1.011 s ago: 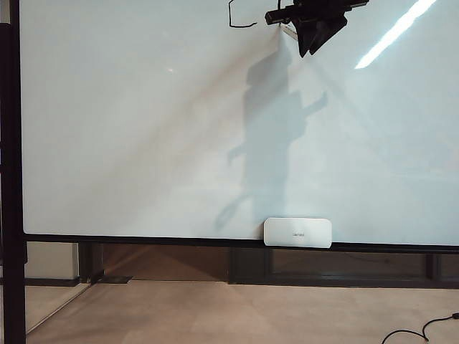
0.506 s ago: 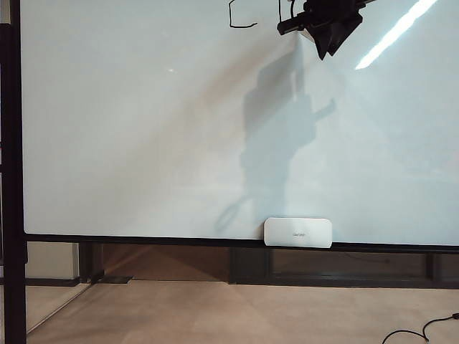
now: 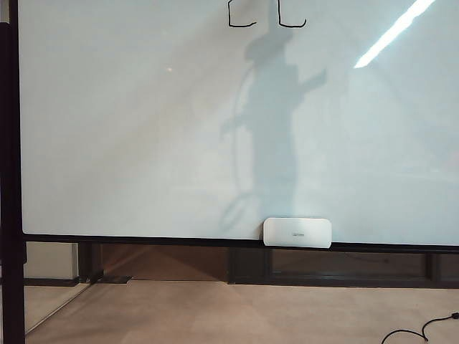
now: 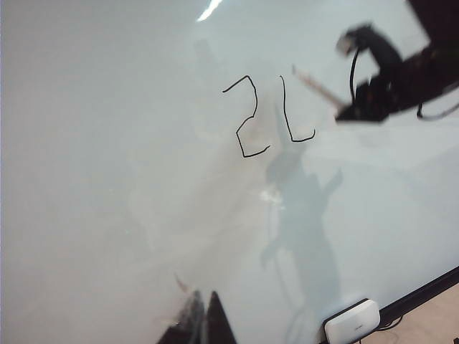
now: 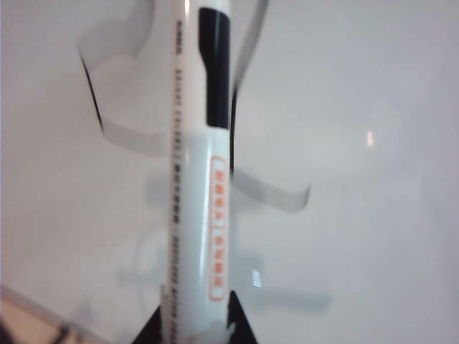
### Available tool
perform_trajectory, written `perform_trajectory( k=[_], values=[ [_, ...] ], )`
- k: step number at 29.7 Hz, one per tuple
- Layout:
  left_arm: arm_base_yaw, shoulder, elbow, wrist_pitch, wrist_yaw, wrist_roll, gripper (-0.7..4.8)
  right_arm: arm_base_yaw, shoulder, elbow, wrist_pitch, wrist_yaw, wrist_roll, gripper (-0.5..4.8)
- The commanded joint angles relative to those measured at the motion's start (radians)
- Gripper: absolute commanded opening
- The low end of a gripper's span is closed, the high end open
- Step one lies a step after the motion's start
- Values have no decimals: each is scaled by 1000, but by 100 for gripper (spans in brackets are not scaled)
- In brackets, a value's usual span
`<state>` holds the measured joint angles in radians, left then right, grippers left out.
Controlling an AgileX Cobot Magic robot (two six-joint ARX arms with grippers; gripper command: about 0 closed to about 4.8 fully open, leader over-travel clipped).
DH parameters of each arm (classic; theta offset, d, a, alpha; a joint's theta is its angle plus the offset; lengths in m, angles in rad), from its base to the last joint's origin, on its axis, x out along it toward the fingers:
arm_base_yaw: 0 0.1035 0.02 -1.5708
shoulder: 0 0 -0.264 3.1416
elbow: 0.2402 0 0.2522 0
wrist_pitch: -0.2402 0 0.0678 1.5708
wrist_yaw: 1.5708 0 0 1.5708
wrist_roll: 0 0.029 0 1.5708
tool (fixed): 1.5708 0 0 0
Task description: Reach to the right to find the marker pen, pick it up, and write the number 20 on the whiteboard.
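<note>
**Black strokes high on the board, the second digit unfinished**

Glossy white fills nearly every view: the whiteboard [image 3: 143, 129] in its thin dark frame. Taking the small white pad [image 3: 297, 233] on the board's lower edge as the landmark, the number 20 [image 3: 267, 16] sits far above it, at the very top of the exterior view and slightly to the pad's left. In the left wrist view the number [image 4: 267, 118] reads as an angular "2" followed by a stroke shaped like an L, its right side and top undrawn.

The right gripper [image 5: 193, 326] appears at the edge of its own wrist view with its dark fingers closed on the rear of the marker pen [image 5: 201, 186], a white barrel with orange print and a black section near the tip, which points at the board. From the left wrist view, the right gripper [image 4: 358, 107] hangs high above the pad, just beside the unfinished digit, with the pen [image 4: 315, 84] angled toward the strokes.

The left gripper [image 4: 199, 326] shows only dark fingertips, well off to the pad's side, set narrowly together with nothing between them.
</note>
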<state>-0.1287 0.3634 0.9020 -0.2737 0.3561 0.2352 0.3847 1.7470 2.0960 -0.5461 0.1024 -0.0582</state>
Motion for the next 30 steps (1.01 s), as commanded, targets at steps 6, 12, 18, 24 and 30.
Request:
perform_trajectory(
  k=[6,12,18,24,30],
  values=[
    [-1,-1,4,-7,3,0,13,-22,13,39,48,26,7,-2],
    [-1,-1,4,-9,3,0,13,-22,26,59,-54,0,19,-2],
    [-1,-1,4,-9,3,-4,13,-22,64,167,-86,-14,51,-2],
    [-1,-1,4,-9,3,-3,13,-23,132,209,-100,-19,61,-2],
    [-1,-1,4,-9,3,-3,13,-22,146,209,-69,-8,62,-2]
  ],
)
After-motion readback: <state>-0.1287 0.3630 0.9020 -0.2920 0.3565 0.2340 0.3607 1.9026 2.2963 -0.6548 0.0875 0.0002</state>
